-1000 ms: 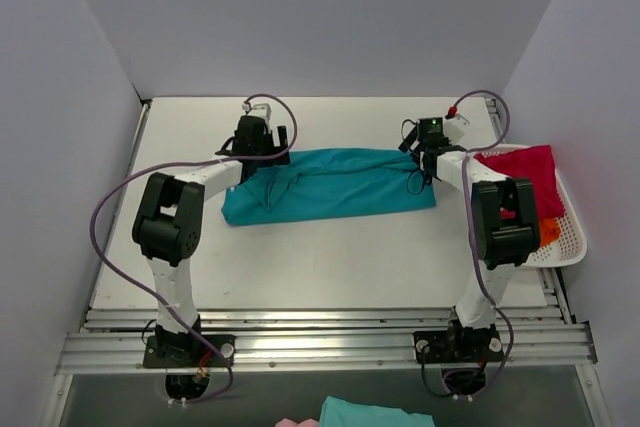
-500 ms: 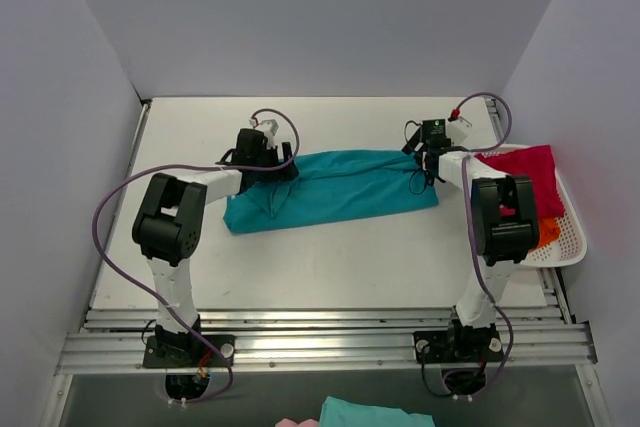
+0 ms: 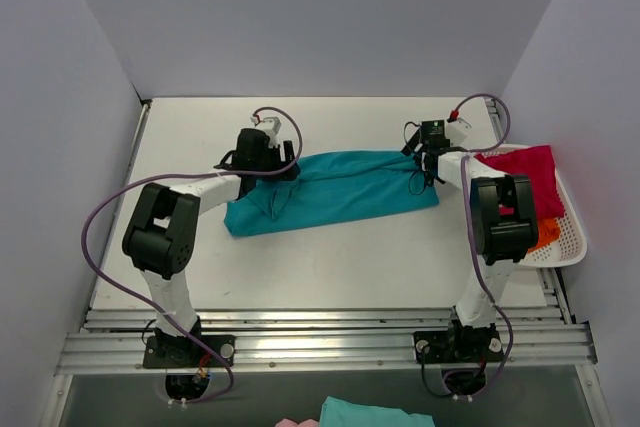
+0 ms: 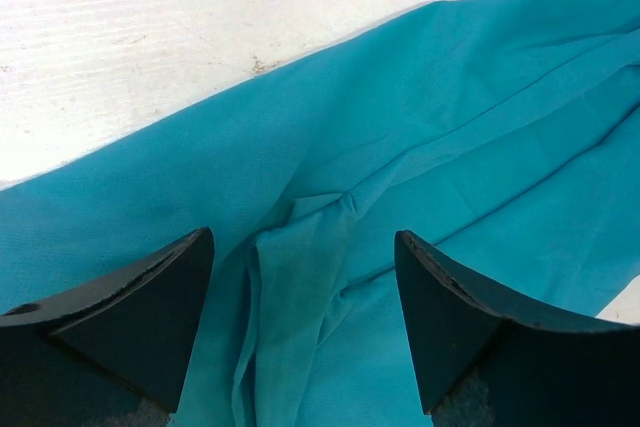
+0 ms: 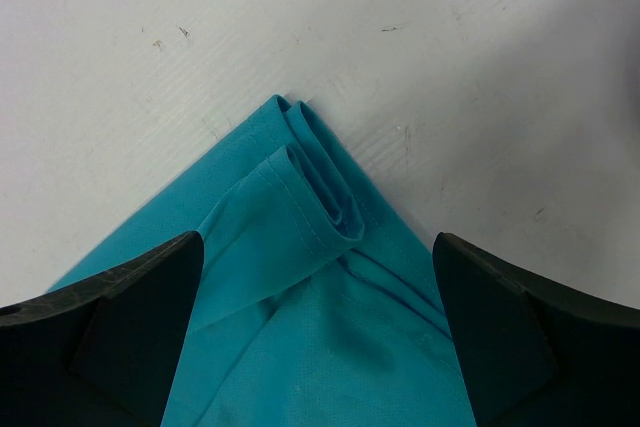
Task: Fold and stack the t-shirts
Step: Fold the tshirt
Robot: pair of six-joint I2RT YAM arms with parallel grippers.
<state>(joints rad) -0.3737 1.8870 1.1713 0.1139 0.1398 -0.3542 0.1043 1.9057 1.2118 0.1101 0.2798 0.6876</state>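
Observation:
The teal-blue t-shirt (image 3: 340, 187) lies as a long folded band across the middle of the table. My left gripper (image 3: 272, 169) is open and low over its upper left part; in the left wrist view its fingertips straddle a raised crease of teal cloth (image 4: 300, 277) without pinching it (image 4: 302, 237). My right gripper (image 3: 428, 161) is open at the shirt's upper right corner, its fingertips on either side of the rolled hem corner (image 5: 320, 197) with the gripper (image 5: 318, 239) above it. A crimson-pink t-shirt (image 3: 522, 171) and an orange t-shirt (image 3: 548, 231) lie in the basket.
The white slatted basket (image 3: 572, 243) sits at the table's right edge, close beside the right arm. Grey walls enclose the table on three sides. Another teal cloth (image 3: 375, 413) lies below the table's front rail.
My left gripper has moved down onto the teal shirt's upper left part and its jaws have narrowed a little; the left elbow swung outward. The right gripper has hardly moved.

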